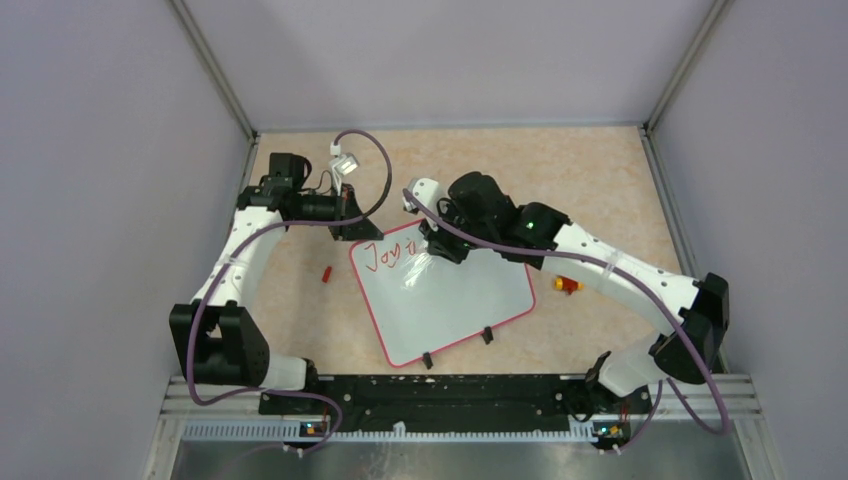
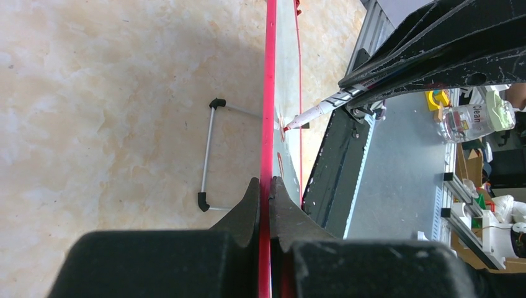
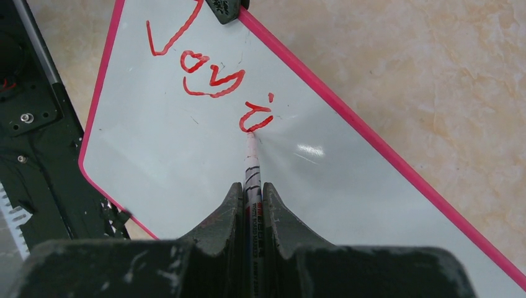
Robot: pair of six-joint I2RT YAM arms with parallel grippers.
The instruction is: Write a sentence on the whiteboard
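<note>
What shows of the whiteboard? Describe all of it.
The whiteboard is a flat, glossy white rectangle with a thin red-pink frame, rounded corners and black-tipped wire legs, sitting askew on the table. Red writing, "Joy i", starts at one corner. The left gripper clamps its edge; the marker in the right gripper touches its face.

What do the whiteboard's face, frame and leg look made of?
The whiteboard face: glossy white coated sheet, maybe melamine or painted steel; a sharp glare spot shows on it.
The frame: smooth red-pink strip with rounded corners, probably moulded plastic.
The leg: thin silvery rod, looks like bent metal wire, with black caps at the bends, likely rubber or plastic.
</note>
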